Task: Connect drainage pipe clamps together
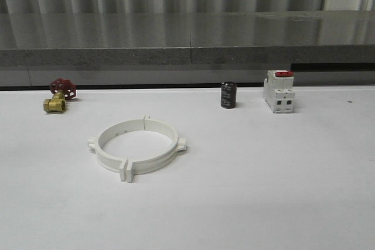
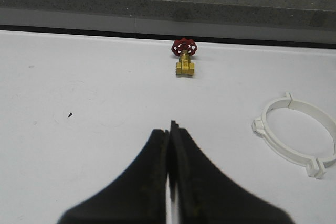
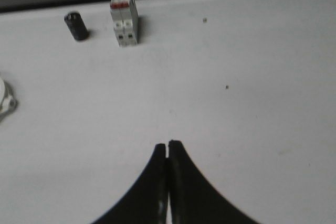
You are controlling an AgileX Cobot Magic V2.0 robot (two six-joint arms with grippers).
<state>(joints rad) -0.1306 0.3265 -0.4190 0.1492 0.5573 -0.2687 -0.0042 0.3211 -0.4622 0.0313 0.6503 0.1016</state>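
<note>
Two drainage pipe clamps sit on the white worktop in front view, towards its left half, between near and far edge. Their end tabs meet at front and back, so they read as one wide ring; whether they're actually latched I can't tell. Brass valve w/ red handwheel stands near the far edge, left side; black capacitor and white breaker w/ red switch near the far edge, right of centre.

Left wrist view: left gripper has its fingers clenched together, nothing between them, high over bare worktop. Ring lies off to one side, valve beyond it by the far edge.

Right wrist view: right gripper likewise pressed closed and empty, over bare worktop. Capacitor and breaker by the far edge; a sliver of the ring at frame edge.

Step, as I judge it: join looks made or nearly so. Next would need fingers released, one arm per half, tabs squeezed to confirm the lock.

Writing: none legible; breaker markings too small
</note>
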